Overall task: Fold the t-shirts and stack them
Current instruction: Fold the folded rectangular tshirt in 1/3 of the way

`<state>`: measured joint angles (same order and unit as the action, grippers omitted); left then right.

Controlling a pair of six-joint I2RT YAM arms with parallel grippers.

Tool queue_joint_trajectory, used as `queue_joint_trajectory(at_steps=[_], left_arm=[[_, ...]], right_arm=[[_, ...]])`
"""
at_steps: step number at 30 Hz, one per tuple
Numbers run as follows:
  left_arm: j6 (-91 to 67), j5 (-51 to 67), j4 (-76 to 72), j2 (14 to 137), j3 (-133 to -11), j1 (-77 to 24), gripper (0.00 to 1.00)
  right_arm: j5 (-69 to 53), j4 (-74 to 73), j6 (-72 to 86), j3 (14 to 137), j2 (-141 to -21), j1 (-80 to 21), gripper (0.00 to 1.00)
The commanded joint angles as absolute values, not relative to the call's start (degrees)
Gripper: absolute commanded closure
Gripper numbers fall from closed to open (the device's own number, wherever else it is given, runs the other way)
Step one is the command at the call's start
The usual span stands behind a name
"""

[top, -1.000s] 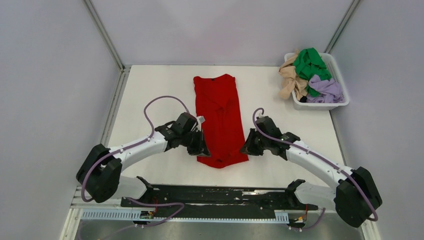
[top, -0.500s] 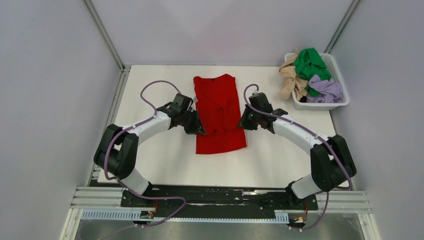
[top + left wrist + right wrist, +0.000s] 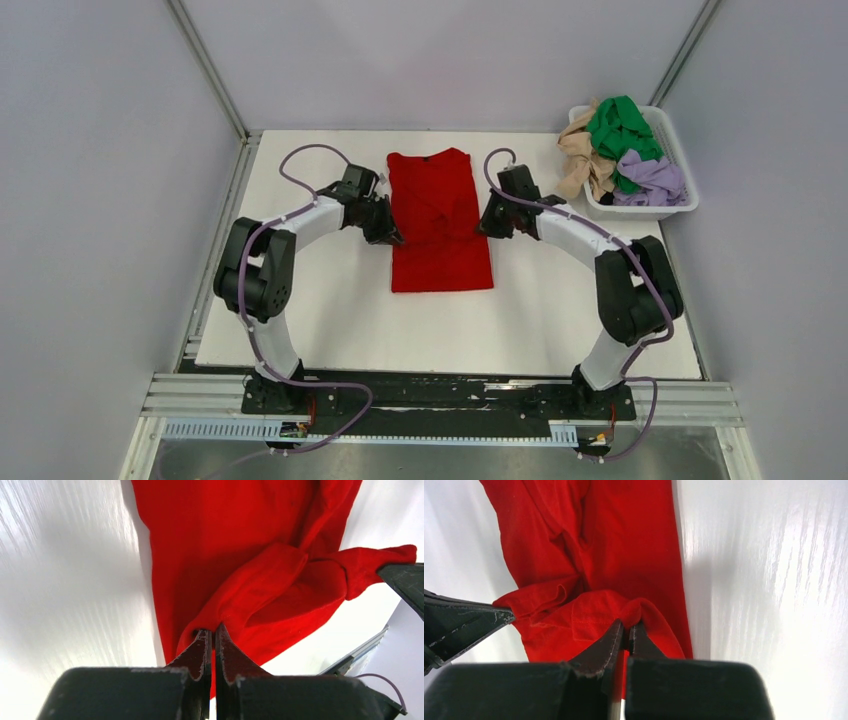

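The red t-shirt (image 3: pixel 441 262) lies lengthwise down the middle of the desk (image 3: pixel 300 310), collar toward the far wall, narrowed into a long strip. The left tool (image 3: pixel 392 236) is clamped shut on a pinch of red cloth at the strip's left edge, and the right tool (image 3: pixel 486 227) grips the matching pinch on the right edge. Both wrist views show the jaws closed with fabric bunched between them.

The lifted cloth looks like the hem end, doubled back over the near half, so I take this to be the end-to-end fold, nearly finished. The next move calls for both arms to carry the hem evenly toward the collar, lay it flat with edges matched, then let go together; uneven travel would skew the fold.

The green t-shirt (image 3: pixel 618 125), beige t-shirt (image 3: pixel 580 155) and lavender t-shirt (image 3: pixel 655 178) sit heaped in the white basket (image 3: pixel 640 210) at the far right corner, unfolded. Most of the job remains.
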<state>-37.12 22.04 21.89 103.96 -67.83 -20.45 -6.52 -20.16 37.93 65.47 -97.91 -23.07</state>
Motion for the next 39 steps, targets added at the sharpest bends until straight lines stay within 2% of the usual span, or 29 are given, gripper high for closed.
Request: queue_joint_trajectory(at_steps=[1,16,18,20,22,23,24,25,26,27,28,29,34,39], left_arm=[[-35.0,23.19,21.52,107.19,-72.55,-19.19,1.0],[-35.23,19.85,21.44,110.85,-77.5,-17.78,0.98],[-35.24,19.13,21.55,111.59,-78.13,-17.71,0.96],[-34.88,19.05,22.05,112.69,-79.26,-17.55,0.88],[-34.86,18.97,21.92,113.39,-80.1,-17.45,0.7],[-35.06,18.93,21.81,113.52,-80.63,-17.37,0.51],[-35.15,19.06,21.36,113.41,-80.87,-17.34,0.26],[-35.4,19.02,21.05,113.22,-81.3,-17.21,0.07],[-35.54,18.88,20.42,112.44,-81.39,-17.18,0.02],[-35.74,18.85,20.19,111.94,-81.63,-17.08,0.01],[-35.71,18.55,19.92,110.71,-81.73,-17.07,0.0],[-35.62,18.37,20.02,109.98,-81.74,-17.01,0.0],[-34.37,16.56,21.3,101.34,-77.25,-16.96,0.0],[-34.02,13.47,23.08,90.64,-68.62,-16.96,0.0]], right_arm=[[-8.08,-16.87,35.75,69.32,-100.07,-21.87,1.0],[-10.81,-15.1,34.19,75.28,-107.08,-19.76,0.99],[-10.97,-15.08,34.32,76.17,-108.06,-19.48,0.98],[-10.99,-15.07,34.53,76.71,-108.9,-18.99,0.97],[-11.61,-15.08,34.51,77.69,-109.85,-18.47,0.9],[-12.08,-15.05,34.34,78.27,-110.29,-18.13,0.84],[-12.92,-15.09,34.18,79.01,-110.85,-17.78,0.73],[-13.85,-15.08,33.95,79.57,-111.06,-17.31,0.63],[-14.1,-15.04,33.97,79.98,-110.89,-16.97,0.53],[-13.68,-15.03,34.23,79.95,-110.38,-16.82,0.37],[-13.1,-15.04,34.16,79.72,-109.55,-16.8,0.12],[-12.4,-15.03,34.0,79.16,-108.44,-16.79,0.02],[-9.73,-13.63,32.69,71.54,-101.23,-16.8,0.0],[-18.72,-7.15,30.4,62.16,-93.87,-18.42,0.0]])
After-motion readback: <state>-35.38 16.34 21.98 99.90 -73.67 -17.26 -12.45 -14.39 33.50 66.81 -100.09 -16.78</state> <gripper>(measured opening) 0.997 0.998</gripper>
